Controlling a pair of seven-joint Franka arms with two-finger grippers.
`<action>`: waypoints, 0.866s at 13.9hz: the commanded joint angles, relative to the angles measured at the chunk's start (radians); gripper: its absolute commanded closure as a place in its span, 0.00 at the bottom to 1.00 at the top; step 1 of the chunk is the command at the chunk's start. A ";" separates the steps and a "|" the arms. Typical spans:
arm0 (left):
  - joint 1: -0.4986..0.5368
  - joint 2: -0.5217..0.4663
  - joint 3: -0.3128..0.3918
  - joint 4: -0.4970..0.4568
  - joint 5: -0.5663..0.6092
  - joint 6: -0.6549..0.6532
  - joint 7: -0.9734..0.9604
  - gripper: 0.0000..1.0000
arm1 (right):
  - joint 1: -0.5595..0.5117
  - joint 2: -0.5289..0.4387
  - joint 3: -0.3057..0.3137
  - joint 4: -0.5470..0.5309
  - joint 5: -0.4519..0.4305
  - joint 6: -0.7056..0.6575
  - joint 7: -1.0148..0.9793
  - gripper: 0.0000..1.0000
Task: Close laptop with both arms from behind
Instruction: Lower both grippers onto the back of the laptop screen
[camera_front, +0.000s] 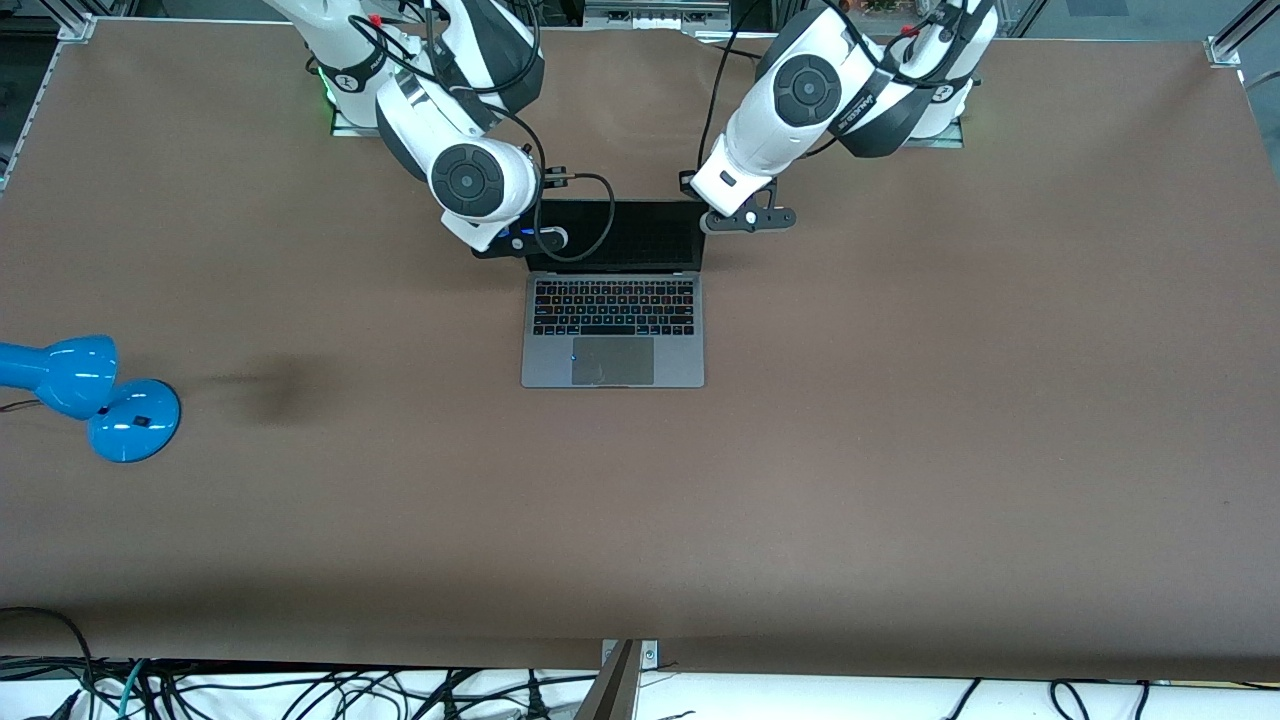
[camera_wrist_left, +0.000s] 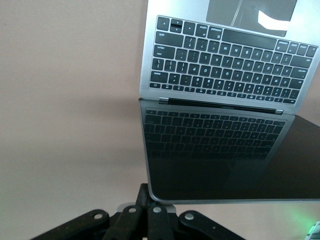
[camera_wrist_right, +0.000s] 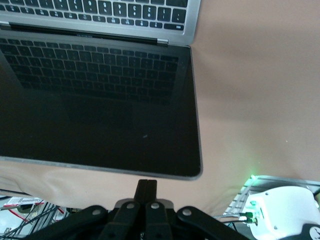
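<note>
The space-grey laptop (camera_front: 612, 340) stands open in the middle of the table, with its black screen (camera_front: 615, 235) upright and facing the front camera. My left gripper (camera_front: 745, 218) is shut and empty. It sits at the lid's top corner toward the left arm's end, and its fingers (camera_wrist_left: 150, 200) touch that corner in the left wrist view. My right gripper (camera_front: 520, 240) is shut and empty at the lid's other top corner. Its fingers (camera_wrist_right: 147, 192) sit just off the lid's top edge (camera_wrist_right: 125, 171), with a thin gap. The keyboard shows in both wrist views (camera_wrist_left: 225, 65) (camera_wrist_right: 100, 10).
A blue desk lamp (camera_front: 90, 395) lies near the table's edge at the right arm's end. The right arm's green-lit base (camera_wrist_right: 280, 207) shows in the right wrist view. Cables (camera_front: 300, 690) hang along the edge nearest the front camera.
</note>
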 joint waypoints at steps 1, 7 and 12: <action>0.003 0.045 -0.008 0.041 0.055 0.002 -0.030 1.00 | -0.002 -0.010 0.000 -0.013 0.011 0.032 -0.043 1.00; 0.009 0.096 0.004 0.098 0.078 0.002 -0.047 1.00 | -0.013 -0.008 -0.005 -0.010 -0.001 0.098 -0.064 1.00; 0.015 0.125 0.011 0.124 0.096 0.002 -0.050 1.00 | -0.041 -0.001 -0.008 -0.008 -0.004 0.141 -0.139 1.00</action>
